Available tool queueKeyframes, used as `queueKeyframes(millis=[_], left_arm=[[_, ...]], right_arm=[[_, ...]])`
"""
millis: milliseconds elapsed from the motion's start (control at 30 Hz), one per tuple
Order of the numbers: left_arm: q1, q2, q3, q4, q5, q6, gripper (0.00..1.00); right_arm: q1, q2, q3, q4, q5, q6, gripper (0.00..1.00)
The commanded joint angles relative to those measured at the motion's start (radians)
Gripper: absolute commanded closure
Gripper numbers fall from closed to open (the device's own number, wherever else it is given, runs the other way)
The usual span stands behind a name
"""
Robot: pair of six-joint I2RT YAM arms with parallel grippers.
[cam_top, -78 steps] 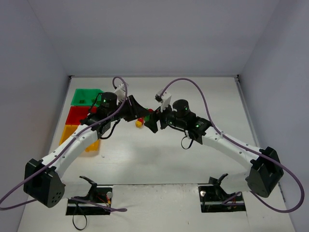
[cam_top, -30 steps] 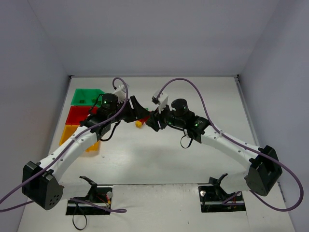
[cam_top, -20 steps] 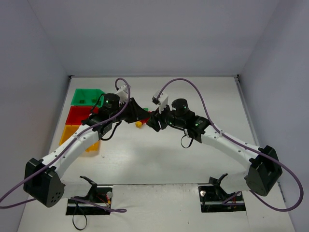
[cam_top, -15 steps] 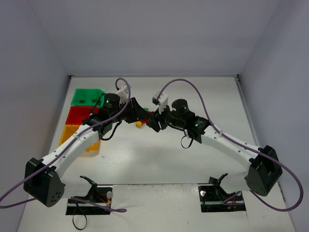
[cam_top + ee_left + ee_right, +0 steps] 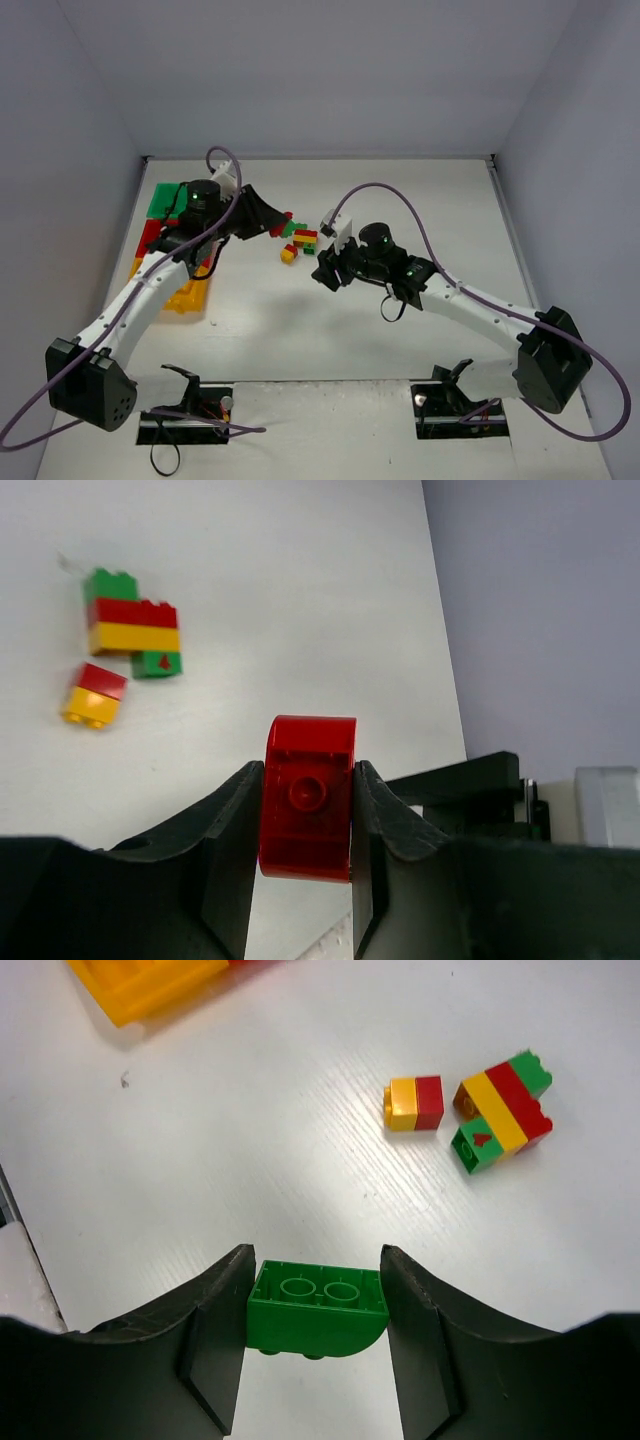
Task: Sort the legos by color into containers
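Mid-sort here: three bricks are already picked out and waiting to be binned. On the near side of the striped stack, a green brick is clamped by its ends in the right gripper and looks to be lifted off the table. Just beside the stack, at its near-left, a small yellow-and-red pair is left lying. Just past the stack's far-left corner, a red brick with a green one stuck to it is pinched tight in the left gripper.

Well to the left of the stack, the red bin is set between the green bin and the yellow bin.

Next, probably: red gets carried over its bin and let go. Green has the longer trip, past the stack. The stuck-together pieces will need to be pulled apart at some point.
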Motion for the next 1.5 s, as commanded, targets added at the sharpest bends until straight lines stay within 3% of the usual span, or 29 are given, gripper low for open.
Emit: queueKeyframes(millis=[0, 100, 233, 533, 733, 1033, 1133, 1167, 1333, 1467], left_arm=[[0.059, -0.065, 0.064, 0.004, -0.001, 0.056, 1.00], [0.146, -0.073, 0.102, -0.137, -0.112, 0.170, 1.00], [0.275, -0.065, 0.122, -0.191, -0.037, 0.207, 1.00], [0.303, -0.060, 0.110, -0.183, -0.009, 0.208, 1.00], [0.303, -0.077, 0.065, -0.142, 0.069, 0.159, 1.00], [0.249, -0.099, 0.016, -0.111, 0.129, 0.127, 1.00], [0.228, -0.099, 0.002, -0.099, 0.135, 0.115, 1.00], [0.222, -0.100, -0.007, -0.087, 0.135, 0.110, 1.00], [0.191, -0.091, -0.022, -0.059, 0.146, 0.087, 1.00], [0.166, -0.088, -0.019, -0.047, 0.147, 0.080, 1.00]], right_arm=[[0.003, -0.039, 0.003, 0.031, 0.020, -0.021, 1.00], [0.002, -0.044, 0.004, 0.029, 0.025, -0.020, 1.00], [0.002, -0.047, 0.009, 0.029, 0.023, -0.026, 1.00], [0.000, 0.011, 0.070, 0.029, 0.020, -0.033, 1.00], [0.000, 0.100, 0.066, -0.009, 0.129, 0.002, 1.00], [0.002, 0.316, 0.081, -0.048, 0.287, 0.074, 0.87], [0.003, 0.381, 0.112, -0.058, 0.296, 0.080, 0.73], [0.003, 0.402, 0.122, -0.058, 0.296, 0.079, 0.60], [0.002, 0.421, 0.148, -0.060, 0.269, 0.054, 0.27], [0.003, 0.319, 0.147, -0.026, 0.187, 0.004, 0.19]])
